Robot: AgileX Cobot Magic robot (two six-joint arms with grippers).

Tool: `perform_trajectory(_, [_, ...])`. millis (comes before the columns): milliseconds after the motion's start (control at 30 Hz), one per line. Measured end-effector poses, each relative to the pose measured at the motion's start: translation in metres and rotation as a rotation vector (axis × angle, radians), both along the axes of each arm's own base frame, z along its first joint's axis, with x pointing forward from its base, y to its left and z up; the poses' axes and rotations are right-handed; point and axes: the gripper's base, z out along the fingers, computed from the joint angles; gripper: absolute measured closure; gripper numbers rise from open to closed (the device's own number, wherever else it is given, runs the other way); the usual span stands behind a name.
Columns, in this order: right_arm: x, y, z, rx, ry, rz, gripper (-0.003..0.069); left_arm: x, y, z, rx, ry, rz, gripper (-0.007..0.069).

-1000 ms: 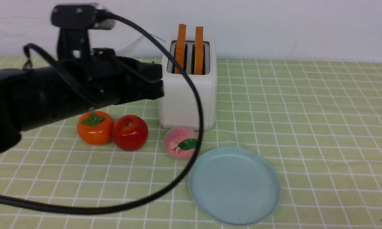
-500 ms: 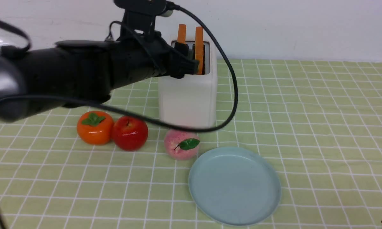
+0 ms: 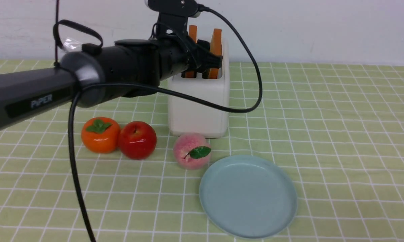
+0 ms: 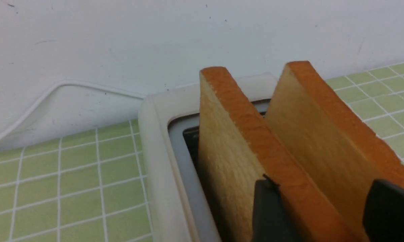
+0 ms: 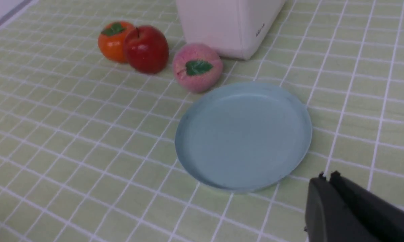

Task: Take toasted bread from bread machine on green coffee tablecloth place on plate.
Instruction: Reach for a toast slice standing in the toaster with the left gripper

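The white bread machine (image 3: 198, 104) stands at the back of the green coffee tablecloth (image 3: 323, 117). Two toasted bread slices stick up from its slots: the left one (image 3: 192, 32) upright, the right one (image 3: 216, 38) leaning right. My left gripper (image 3: 210, 62) is open at the toaster's top. In the left wrist view its gripper (image 4: 329, 215) has one finger (image 4: 269, 215) against the left slice (image 4: 222, 151) and the other finger (image 4: 390, 211) over the right slice's (image 4: 309, 134) crust. The empty plate (image 3: 276, 174) lies in front. My right gripper (image 5: 326, 176) is shut beside the plate (image 5: 188, 134).
An orange persimmon (image 3: 100, 134), a red apple (image 3: 137, 139) and a pink peach (image 3: 192, 154) sit in a row before the toaster; the peach nearly touches the plate. A black cable (image 3: 249, 84) loops beside the toaster. A white wall is close behind.
My left arm has come down and reached forward from beside the toaster to its top, over the slices. The right slice now leans right. The right arm has moved slightly.
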Motion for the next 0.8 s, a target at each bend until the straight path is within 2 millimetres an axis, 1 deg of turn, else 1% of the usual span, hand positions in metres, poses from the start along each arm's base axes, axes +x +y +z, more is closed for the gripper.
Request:
perform_trajectory(33, [0.001,0.0,0.002,0.011,-0.022,-0.006,0.0645,0.001,-0.001,-0.001,-0.001,0.0,0.0,0.0314])
perform_trajectory(67, [0.002,-0.001,0.004,0.019,-0.039,-0.014,0.0645,0.002,-0.001,-0.001,-0.001,0.0,0.0,0.032])
perform_trajectory(133, [0.003,-0.001,0.009,0.048,-0.085,-0.022,0.0645,0.002,-0.001,-0.001,-0.002,-0.001,0.0,0.0377])
perform_trajectory(167, [0.004,0.0,0.015,0.076,-0.144,-0.025,0.0645,0.003,-0.001,0.0,-0.003,-0.003,0.003,0.044])
perform_trajectory(200, [0.004,0.0,0.016,0.079,-0.154,-0.024,0.0645,0.003,-0.001,0.0,-0.003,-0.003,0.003,0.0446])
perform_trajectory(233, [0.004,0.001,0.021,0.085,-0.19,-0.014,0.0644,0.003,-0.001,0.0,-0.002,-0.003,0.005,0.0486])
perform_trajectory(267, [0.004,0.001,0.021,0.086,-0.196,-0.012,0.0645,0.003,-0.001,0.0,-0.002,-0.003,0.005,0.0491])
perform_trajectory(300, [0.003,0.002,0.026,0.086,-0.23,0.003,0.0644,0.003,-0.001,0.0,-0.001,-0.003,0.007,0.0525])
perform_trajectory(333, [0.002,0.003,0.03,0.081,-0.263,0.018,0.0643,0.003,-0.001,0.0,-0.002,-0.002,0.008,0.0538])
perform_trajectory(467, [0.0,0.004,0.041,0.058,-0.35,0.047,0.0643,0.002,0.0,0.001,0.0,-0.005,0.015,0.054])
perform_trajectory(500, [-0.002,0.005,0.045,0.05,-0.385,0.055,0.0643,0.001,0.002,0.007,-0.005,-0.015,0.022,0.054])
perform_trajectory(533, [-0.002,0.005,0.047,0.049,-0.393,0.057,0.0643,0.001,0.002,0.007,-0.005,-0.015,0.023,0.054])
perform_trajectory(600, [-0.003,0.007,0.049,0.043,-0.413,0.082,0.0643,-0.007,0.007,0.029,-0.028,-0.055,0.033,0.054])
perform_trajectory(667, [-0.005,0.008,0.048,0.038,-0.409,0.108,0.0643,-0.014,0.011,0.047,-0.045,-0.089,0.037,0.054])
perform_trajectory(700, [-0.005,0.009,0.048,0.036,-0.409,0.111,0.0643,-0.016,0.012,0.052,-0.051,-0.099,0.036,0.054])
perform_trajectory(767, [-0.007,0.012,0.047,0.019,-0.399,0.154,0.0643,-0.031,0.02,0.085,-0.086,-0.164,0.038,0.054])
perform_trajectory(800, [-0.007,0.012,0.046,0.011,-0.396,0.162,0.0643,-0.038,0.024,0.098,-0.1,-0.19,0.039,0.054])
